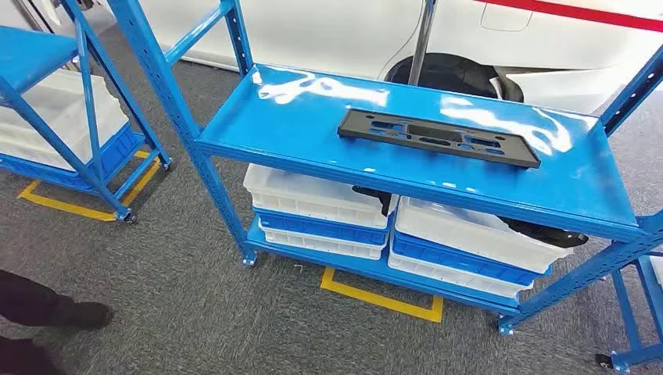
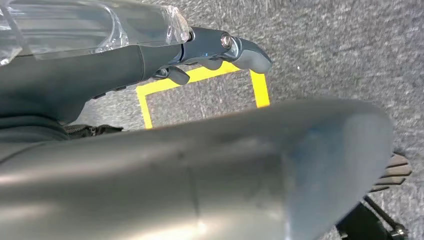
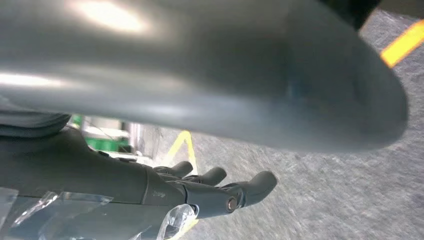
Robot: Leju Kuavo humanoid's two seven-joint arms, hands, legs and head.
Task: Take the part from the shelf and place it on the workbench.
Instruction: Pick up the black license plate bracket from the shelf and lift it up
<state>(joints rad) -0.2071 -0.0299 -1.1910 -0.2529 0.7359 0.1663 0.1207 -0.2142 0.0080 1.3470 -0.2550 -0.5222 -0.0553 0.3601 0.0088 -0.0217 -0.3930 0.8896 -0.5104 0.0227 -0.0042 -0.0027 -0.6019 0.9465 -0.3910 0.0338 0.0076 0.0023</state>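
A flat black plastic part point(image 1: 438, 137), long and with several cut-outs, lies on the top board of the blue shelf point(image 1: 313, 117), towards its right half. My left hand point(image 2: 150, 65) hangs over grey carpet, its fingers point(image 2: 245, 52) stretched out and nothing in it. Over the carpet hangs my right hand point(image 3: 165, 190), with its fingers point(image 3: 255, 185) also extended and apart from the thumb, holding nothing. Both hands are well away from the part.
White and blue bins point(image 1: 320, 207) are stacked on the shelf's lower board, one with black parts inside. A second blue shelf point(image 1: 62, 117) with bins stands at the left. Yellow floor tape point(image 1: 383, 301) marks the carpet. A white car point(image 1: 469, 39) is behind. A person's dark shoe point(image 1: 70, 312) is at bottom left.
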